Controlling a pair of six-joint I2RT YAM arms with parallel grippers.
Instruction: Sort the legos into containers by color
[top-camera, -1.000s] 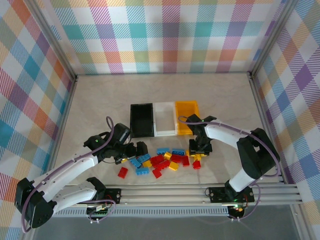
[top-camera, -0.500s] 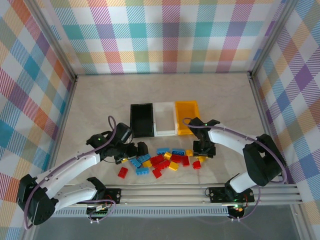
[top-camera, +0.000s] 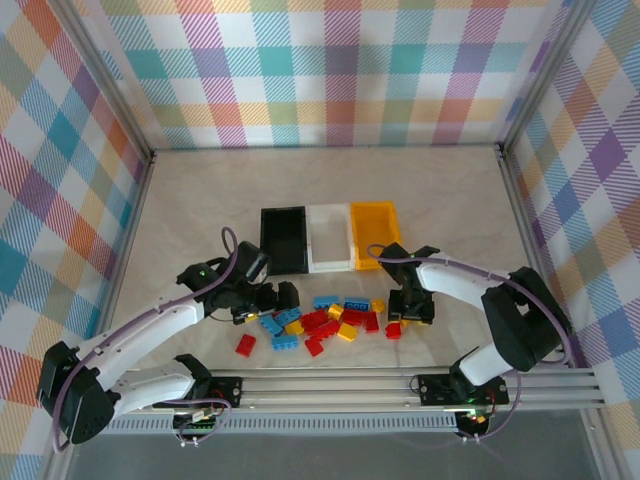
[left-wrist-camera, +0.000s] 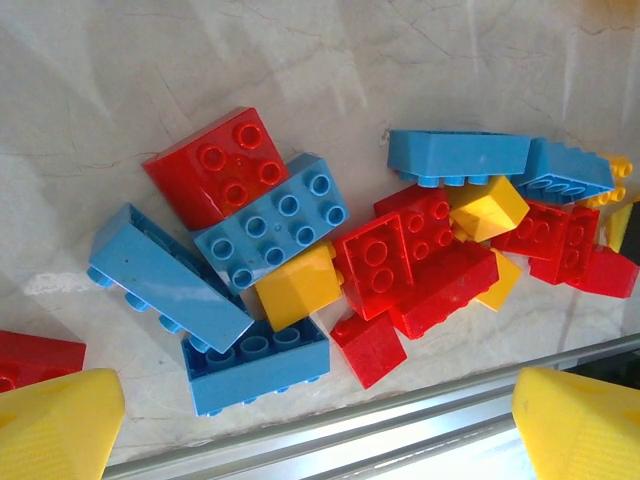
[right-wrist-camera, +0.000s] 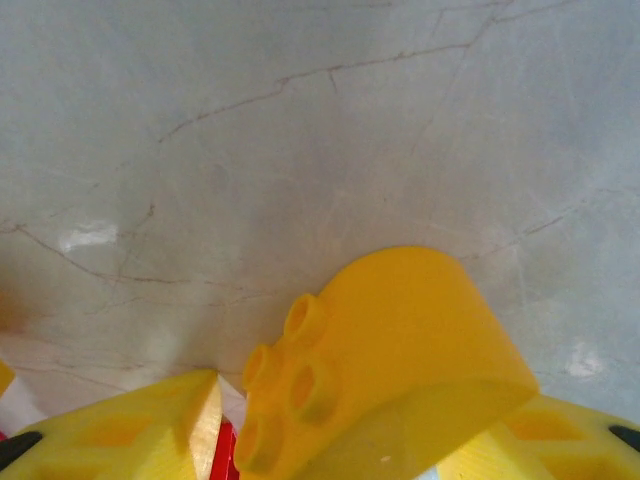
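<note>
Found the right hand (top-camera: 407, 318) low over the table (top-camera: 330, 175) at the right end of the legos (top-camera: 330, 318), with a rounded yellow brick (right-wrist-camera: 390, 350) lying between its yellow fingers (right-wrist-camera: 130, 430), studs turned to the left. Noted a slim gap between that brick and the left finger; cannot tell whether pinched or loose. Found the left hand (top-camera: 277, 297) spread wide, holding nothing, at the left end of the same pile. Recorded below it, in the left wrist view, a red square brick (left-wrist-camera: 220, 165) against a blue eight-stud brick (left-wrist-camera: 272, 232), a yellow block (left-wrist-camera: 295, 287) wedged beneath these, and further red, blue and yellow pieces crowded to the right, touching or overlapping. Marked one lone red brick (top-camera: 245, 345) apart, near and left of the pile. Logged an aluminium rail (top-camera: 330, 385) along the near edge. Located three containers side by side, touching, just beyond the pile: black bin (top-camera: 264, 240) left, white bin (top-camera: 330, 268) middle, yellow-orange bin (top-camera: 374, 205) right. Noted bare floors in the black and white bins, and the right arm's cable (top-camera: 372, 247) crossing the near end of the yellow-orange bin.
</note>
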